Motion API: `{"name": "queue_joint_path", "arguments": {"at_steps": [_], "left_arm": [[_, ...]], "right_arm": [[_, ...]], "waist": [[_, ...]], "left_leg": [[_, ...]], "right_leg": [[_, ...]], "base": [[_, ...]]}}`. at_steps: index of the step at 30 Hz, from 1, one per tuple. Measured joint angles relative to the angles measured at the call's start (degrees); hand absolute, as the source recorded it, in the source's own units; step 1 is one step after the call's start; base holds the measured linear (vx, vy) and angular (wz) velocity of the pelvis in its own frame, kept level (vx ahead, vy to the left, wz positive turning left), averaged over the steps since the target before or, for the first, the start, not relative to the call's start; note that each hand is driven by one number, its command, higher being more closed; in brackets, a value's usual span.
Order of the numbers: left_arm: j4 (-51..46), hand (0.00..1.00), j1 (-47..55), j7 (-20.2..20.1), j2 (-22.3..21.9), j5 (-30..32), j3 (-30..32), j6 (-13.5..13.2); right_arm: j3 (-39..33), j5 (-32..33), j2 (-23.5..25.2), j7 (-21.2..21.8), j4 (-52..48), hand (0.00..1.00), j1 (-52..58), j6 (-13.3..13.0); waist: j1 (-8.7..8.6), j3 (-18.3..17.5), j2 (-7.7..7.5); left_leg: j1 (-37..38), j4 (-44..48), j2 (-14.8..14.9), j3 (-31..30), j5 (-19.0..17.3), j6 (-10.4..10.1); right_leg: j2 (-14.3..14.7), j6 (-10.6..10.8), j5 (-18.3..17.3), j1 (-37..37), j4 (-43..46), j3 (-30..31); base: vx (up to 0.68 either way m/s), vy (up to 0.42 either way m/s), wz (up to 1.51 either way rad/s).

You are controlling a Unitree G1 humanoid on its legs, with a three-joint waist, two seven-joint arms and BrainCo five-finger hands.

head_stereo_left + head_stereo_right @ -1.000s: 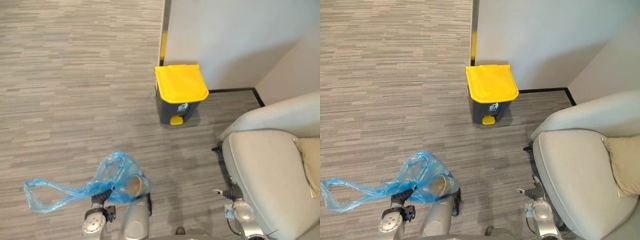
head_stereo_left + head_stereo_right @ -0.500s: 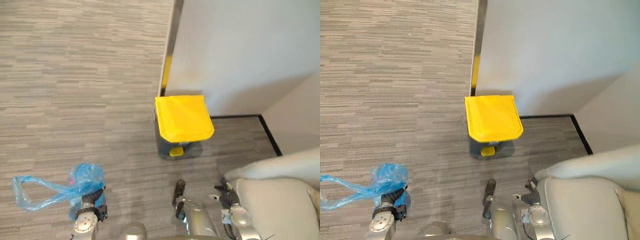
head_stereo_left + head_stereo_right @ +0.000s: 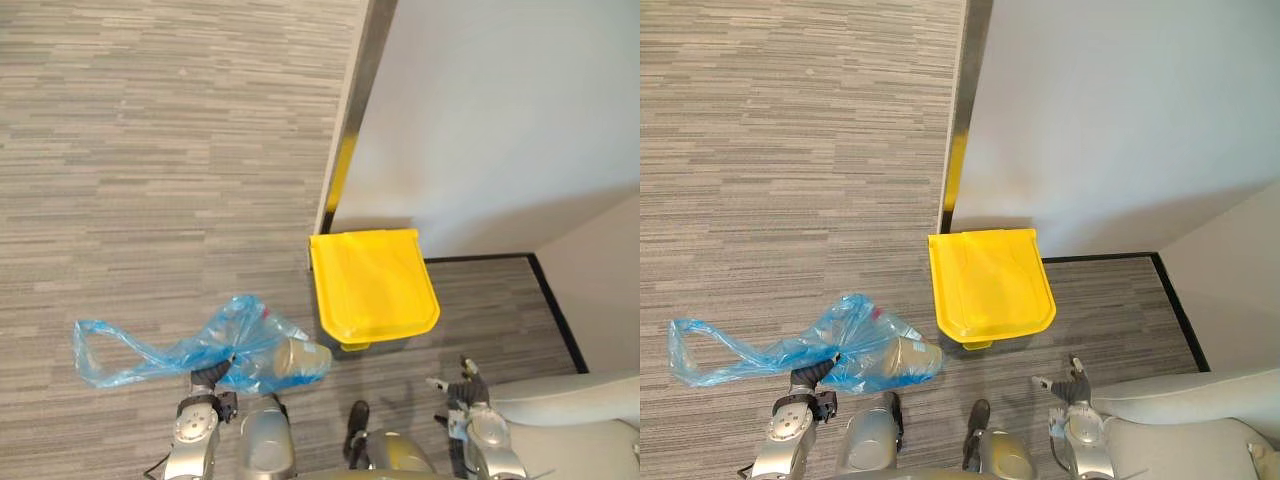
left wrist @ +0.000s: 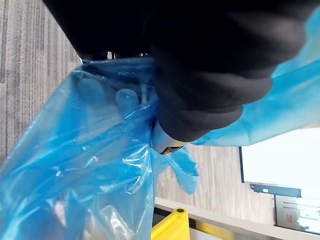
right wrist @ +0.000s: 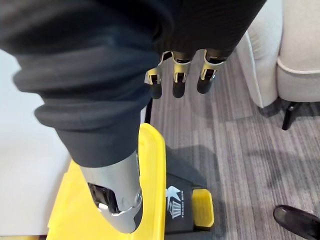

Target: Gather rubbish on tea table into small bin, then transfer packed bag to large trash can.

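View has shifted forward and toward the wall since a second ago. The bin (image 3: 372, 283) now sits lower in the head views, close before the robot. The armchair (image 3: 565, 398), broad at lower right a second ago, is reduced to an edge there. The blue bag (image 3: 235, 345), gripped by the left hand (image 3: 206, 380), was well apart from the bin; it now hangs just beside the bin's left side, with a cup (image 3: 300, 355) showing inside.

Translucent plastic rubbish bag (image 3: 200, 345): blue, plain.
Round cup inside the bag (image 3: 300, 356): perhaps tan, tinted by the film.
Lidded pedal trash can (image 3: 372, 285): yellow lid, dark grey body.
Carpet floor (image 3: 150, 150): grey, finely streaked.
Cushioned armchair (image 3: 1170, 445): pale beige.
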Motion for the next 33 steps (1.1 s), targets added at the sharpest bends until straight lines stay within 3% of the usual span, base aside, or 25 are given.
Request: {"name": "queue_joint_path", "arguments": {"at_steps": [5,10,14,17,20,21,22,23,25,27,29,31,33], "left_arm": [[0.0,1.00,1.6,-0.1,0.1,0.0,0.1,0.0],[0.0,1.00,3.0,0.1,0.2,0.1,1.9,0.1],[0.0,1.00,3.7,0.1,0.3,0.0,2.3,0.0],[-0.7,1.00,4.8,0.1,0.4,0.0,2.2,0.1],[-0.9,1.00,6.1,0.1,1.6,0.0,1.1,0.4],[-1.2,1.00,6.6,0.2,1.8,0.0,0.7,0.9],[-1.2,1.00,6.5,0.2,2.2,0.0,0.7,0.9],[-1.2,1.00,6.2,0.2,2.5,0.0,0.7,0.9],[-1.1,1.00,3.6,0.2,3.3,0.0,0.6,0.9],[-0.1,1.00,1.4,0.3,3.4,0.0,0.2,0.8],[-0.1,1.00,-0.2,0.5,3.6,0.0,-0.2,0.6],[-0.2,1.00,-1.7,1.5,3.3,0.0,-0.3,0.6],[-0.4,1.00,-1.3,1.6,2.7,0.0,-0.6,0.7]], "right_arm": [[0.0,0.0,-0.1,0.0,1.5,0.00,-0.1,0.0],[0.3,0.0,-0.2,0.0,3.3,0.00,0.7,0.3],[0.4,-0.1,-0.3,0.0,3.3,0.00,0.9,0.3],[0.6,-0.1,-0.3,0.0,2.7,0.00,0.6,0.3],[0.5,-0.2,-0.3,0.0,1.8,0.00,0.5,0.5],[0.5,-0.2,-0.1,0.0,1.8,0.00,-0.3,0.8],[0.5,-0.2,-0.1,0.0,1.9,0.00,-1.2,0.9],[0.5,-0.2,-0.2,0.0,2.1,0.00,-1.6,0.9],[0.5,-0.3,-1.0,-0.1,2.8,0.00,-2.3,1.2],[0.4,-0.2,-2.0,-0.2,4.8,0.00,-2.4,1.7],[0.2,-0.2,-2.7,-0.2,4.8,0.00,-2.2,2.1],[-2.0,-0.1,-2.6,-0.2,3.6,0.00,-1.3,2.3],[-3.5,0.4,-2.3,-0.4,2.0,0.00,-0.6,2.3]], "waist": [[-1.26,-0.5,-0.22],[-1.26,-0.7,-0.23],[-1.13,-1.8,0.76],[-1.08,-2.3,1.23],[-1.11,-1.9,0.36],[-0.79,-0.7,1.23],[-0.54,-0.6,1.15],[-0.31,-0.5,1.06],[-0.90,1.5,-0.06],[-1.69,2.3,0.51],[-1.58,3.2,0.87],[-1.57,3.4,0.70],[-1.53,3.7,1.89]], "left_leg": [[1.0,-0.6,0.2,1.8,-0.8,0.2],[0.8,0.3,1.3,2.7,-1.5,-0.1],[0.0,2.4,2.2,2.2,-3.0,-0.2],[-0.8,5.4,2.4,1.5,-5.8,-0.2],[0.6,6.6,0.9,0.7,-7.9,1.3],[1.8,7.3,1.1,0.5,-8.7,2.4],[2.5,8.2,1.3,0.3,-9.3,2.9],[2.9,8.6,1.3,0.4,-9.8,2.9],[4.2,11.3,0.4,-1.6,-11.9,2.3],[3.6,13.7,-0.2,-5.6,-13.8,0.9],[3.9,14.0,-0.3,-8.9,-14.6,-0.1],[2.9,14.1,-1.2,-13.1,-15.4,-1.6],[1.8,14.9,-0.7,-16.2,-16.5,-3.2]], "right_leg": [[0.0,0.6,0.4,-0.6,-0.6,1.8],[0.8,0.5,0.6,-1.4,-0.3,3.1],[1.3,0.6,0.3,-2.0,0.6,3.0],[0.7,0.8,-3.9,-4.3,6.7,2.6],[-2.7,1.2,-7.3,-6.7,17.2,-0.1],[-3.5,0.1,-8.8,-9.6,23.5,-2.3],[-3.4,0.4,-10.0,-11.6,23.3,-2.6],[-3.4,0.6,-9.7,-12.6,21.9,-2.7],[-4.2,1.9,-3.2,-14.1,12.1,-3.4],[-4.4,1.2,0.8,-12.5,12.7,-3.3],[-4.0,1.0,-1.6,-12.8,17.9,-2.4],[-2.8,-0.3,-7.4,-15.5,25.8,1.4],[-2.4,-0.2,-11.3,-16.3,29.5,-0.4]], "base": [[0.01,0.018,-0.26],[-0.01,-0.020,-0.18],[0.00,0.010,0.01],[-0.02,0.066,0.07],[0.04,0.061,0.12],[0.04,0.033,-0.17],[0.05,0.016,-0.16],[0.11,-0.072,0.03],[0.15,-0.146,0.50],[0.12,-0.142,1.01],[0.17,-0.201,0.94],[0.19,-0.223,0.93],[0.22,-0.186,0.62]]}}
